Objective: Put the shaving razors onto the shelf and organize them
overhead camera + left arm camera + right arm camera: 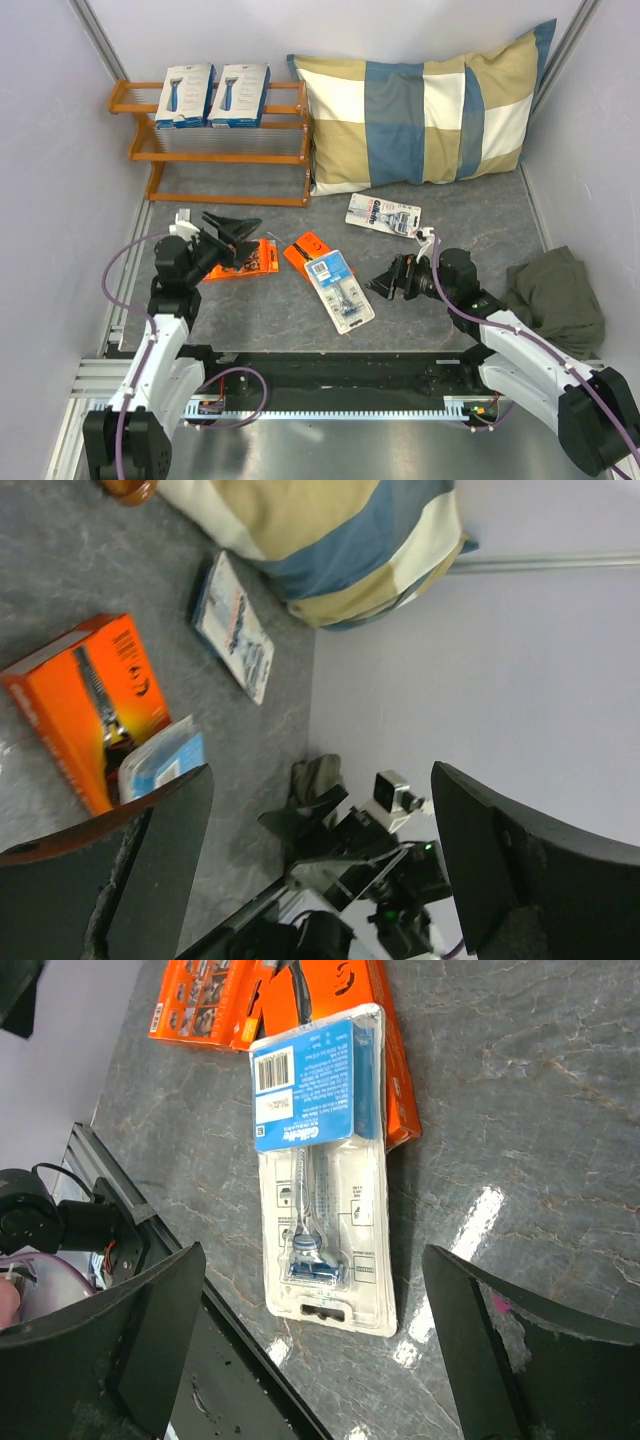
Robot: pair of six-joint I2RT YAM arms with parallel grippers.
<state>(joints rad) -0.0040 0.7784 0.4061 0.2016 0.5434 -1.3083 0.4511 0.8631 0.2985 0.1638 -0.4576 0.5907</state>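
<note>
Two white razor boxes (186, 95) (239, 94) stand on the top tier of the orange-brown shelf (215, 150). On the table lie an orange pack (246, 263) by my left gripper (235, 236), a second orange pack (302, 251) (95, 705) partly under a clear blue-carded blister pack (339, 290) (322, 1185), and another blister pack (384, 214) (235, 624) near the pillow. My left gripper is open and empty above the first orange pack. My right gripper (383, 281) (315, 1350) is open and empty, just right of the middle blister pack.
A blue-and-beige checked pillow (425, 110) leans against the back wall right of the shelf. A crumpled olive cloth (555, 298) lies at the right edge. Grey walls close in on both sides. A black rail runs along the near table edge (330, 370).
</note>
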